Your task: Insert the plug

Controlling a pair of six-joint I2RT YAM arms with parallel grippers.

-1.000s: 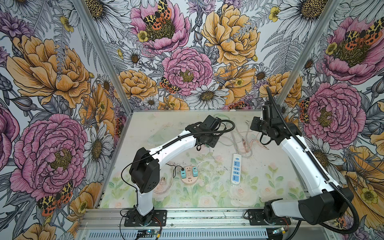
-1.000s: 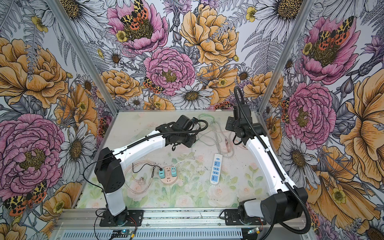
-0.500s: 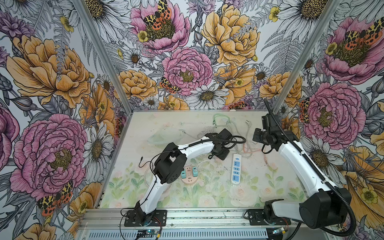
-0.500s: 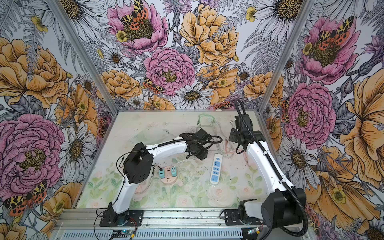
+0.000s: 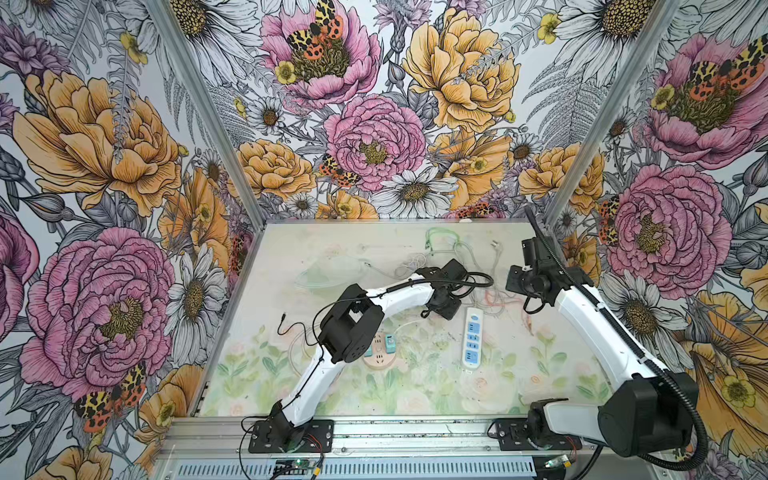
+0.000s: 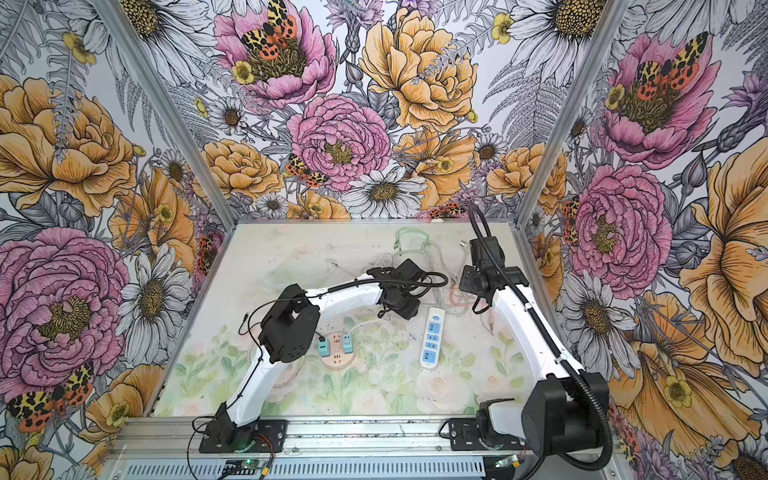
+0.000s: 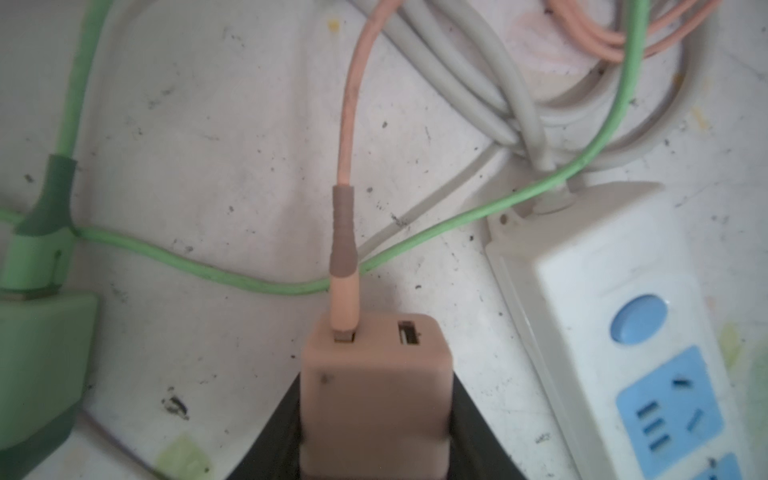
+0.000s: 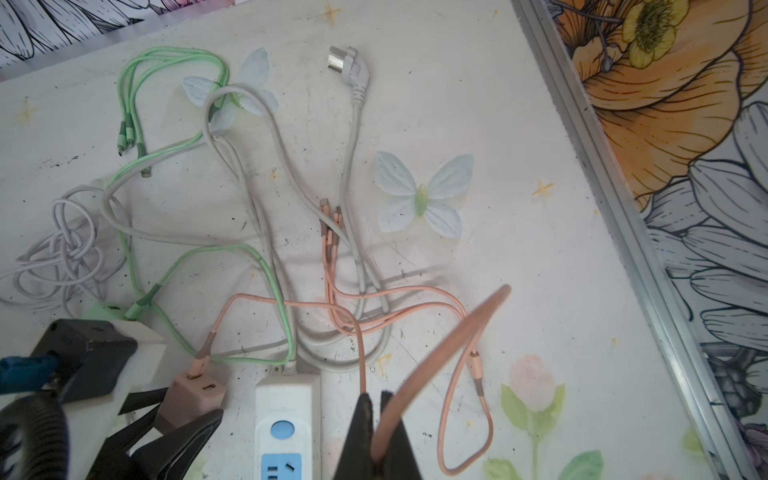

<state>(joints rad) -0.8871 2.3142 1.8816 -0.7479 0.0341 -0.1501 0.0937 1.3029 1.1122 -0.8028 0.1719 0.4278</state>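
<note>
Fingers of left arm (image 7: 469, 440) pinch pink USB charger (image 7: 374, 395) beside power strip (image 7: 623, 332); right fingers (image 8: 361, 436) clamp pink cable (image 8: 428, 361).

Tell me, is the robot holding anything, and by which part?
Yes. The left gripper squeezes the pink charger by its sides. The right gripper pinches a pink cable partway along.

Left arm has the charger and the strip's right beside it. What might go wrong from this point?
1. The right gripper is shut on the orange cable that seems to run into the charger held by the left gripper; moving the arms apart might tug the charger askew.
2. The charger's prongs are hidden, so alignment with the power strip sockets is unchecked.
3. The green cable crosses beside the strip's cord end and might snag.
</note>
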